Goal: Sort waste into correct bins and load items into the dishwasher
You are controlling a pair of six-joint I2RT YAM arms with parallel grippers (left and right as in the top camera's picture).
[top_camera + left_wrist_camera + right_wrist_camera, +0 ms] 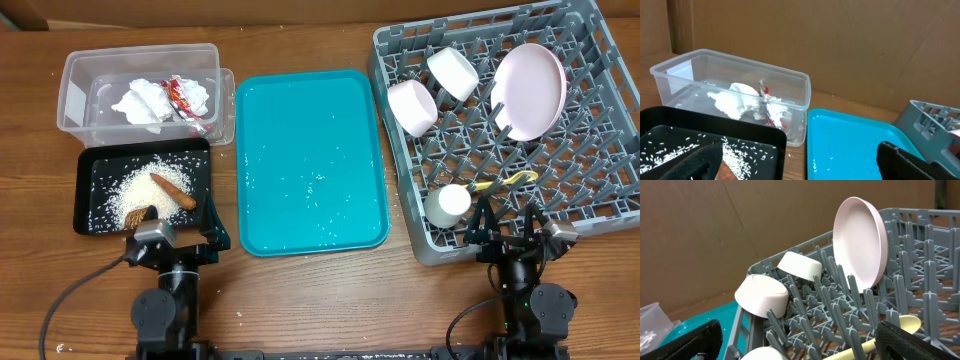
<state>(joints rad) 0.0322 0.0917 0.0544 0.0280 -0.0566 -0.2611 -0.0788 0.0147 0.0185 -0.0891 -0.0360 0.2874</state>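
Apparently, left pincer [175, 228] and right pincer [508, 222] are both hanging released; stray rice grains [318, 180] are lying on the teal tray [290, 120], nearer the left.

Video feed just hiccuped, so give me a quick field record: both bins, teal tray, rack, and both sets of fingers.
clear tub: crumpled napkin, red-and-white wrapper
black tray: rice, orange-brown stick, brown chunk
teal tray: few stray grains only
dish rack: plate on edge, near bowl, far bowl, cup, spoon
left fingers: open, empty
right fingers: open, empty, at rack's near edge
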